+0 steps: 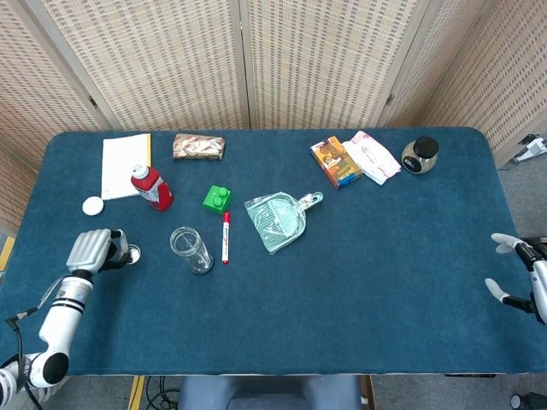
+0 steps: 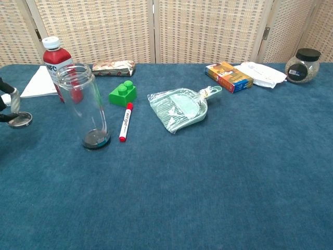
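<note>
1. Fingers of the left robot hand pinched a small round metal lid, held just above the blue surface, left of the clear glass jar.
2. Right robot hand hung at the surface's right edge, fingers spread, holding nothing.
3. Red marker lay just right of the jar.

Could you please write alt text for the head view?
Left robot hand holds a small lid beside an open clear jar on a blue table. A red marker and green block lie nearby; the right robot hand hangs open.
</note>
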Controlling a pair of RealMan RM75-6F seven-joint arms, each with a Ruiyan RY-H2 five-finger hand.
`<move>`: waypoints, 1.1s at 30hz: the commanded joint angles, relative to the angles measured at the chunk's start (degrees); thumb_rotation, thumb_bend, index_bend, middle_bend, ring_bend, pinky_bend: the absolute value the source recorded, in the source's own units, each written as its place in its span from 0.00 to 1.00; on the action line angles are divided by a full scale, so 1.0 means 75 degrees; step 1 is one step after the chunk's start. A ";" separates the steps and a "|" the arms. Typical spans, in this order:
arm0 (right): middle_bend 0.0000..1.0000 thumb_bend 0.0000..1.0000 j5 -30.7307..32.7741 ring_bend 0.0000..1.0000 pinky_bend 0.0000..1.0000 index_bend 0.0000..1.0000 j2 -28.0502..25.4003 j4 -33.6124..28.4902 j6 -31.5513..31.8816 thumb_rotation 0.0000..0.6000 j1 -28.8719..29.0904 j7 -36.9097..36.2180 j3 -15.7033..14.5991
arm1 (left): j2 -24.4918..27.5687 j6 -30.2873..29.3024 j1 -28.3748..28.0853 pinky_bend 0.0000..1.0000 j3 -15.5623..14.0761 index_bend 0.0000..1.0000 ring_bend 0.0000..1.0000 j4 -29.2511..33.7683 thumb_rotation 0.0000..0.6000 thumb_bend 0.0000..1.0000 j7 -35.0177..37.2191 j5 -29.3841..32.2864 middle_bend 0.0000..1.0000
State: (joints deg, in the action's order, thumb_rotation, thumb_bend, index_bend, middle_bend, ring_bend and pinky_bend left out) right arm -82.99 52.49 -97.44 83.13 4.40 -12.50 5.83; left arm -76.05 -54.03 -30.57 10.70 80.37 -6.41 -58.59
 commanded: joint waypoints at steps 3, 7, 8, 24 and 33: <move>0.38 0.22 -0.0011 0.24 0.33 0.26 0.0012 -0.0020 -0.0032 1.00 0.0026 0.0031 0.0002 | 0.0547 -0.0298 0.0089 1.00 0.0305 0.69 1.00 0.0521 1.00 0.56 0.0498 -0.0274 0.99; 0.38 0.22 -0.0024 0.24 0.33 0.26 0.0016 -0.0052 -0.0049 1.00 0.0046 0.0061 0.0006 | 0.0833 -0.0418 0.0128 1.00 0.0540 0.69 1.00 0.0750 1.00 0.56 0.1082 -0.0467 0.99; 0.38 0.22 -0.0031 0.24 0.33 0.26 0.0017 -0.0063 -0.0048 1.00 0.0049 0.0073 0.0006 | 0.0940 -0.0404 0.0134 1.00 0.0614 0.69 1.00 0.0840 1.00 0.56 0.1318 -0.0526 0.99; 0.38 0.22 0.0000 0.24 0.33 0.26 0.0045 -0.0116 -0.0129 1.00 0.0086 0.0152 -0.0009 | 0.1970 -0.0370 0.0055 1.00 0.1067 0.69 1.00 0.2268 1.00 0.56 0.3583 -0.1763 0.99; 0.38 0.22 0.0036 0.24 0.33 0.26 0.0058 -0.0093 -0.0081 1.00 0.0092 0.0154 0.0037 | 0.1845 -0.0007 -0.0389 1.00 0.0951 0.68 0.99 0.2555 1.00 0.56 0.3689 -0.2087 0.98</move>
State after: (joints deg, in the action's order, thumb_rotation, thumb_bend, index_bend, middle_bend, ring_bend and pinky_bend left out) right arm -82.88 52.88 -98.10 82.29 5.17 -11.48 5.96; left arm -61.97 -54.49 -33.09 18.05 99.25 21.35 -73.99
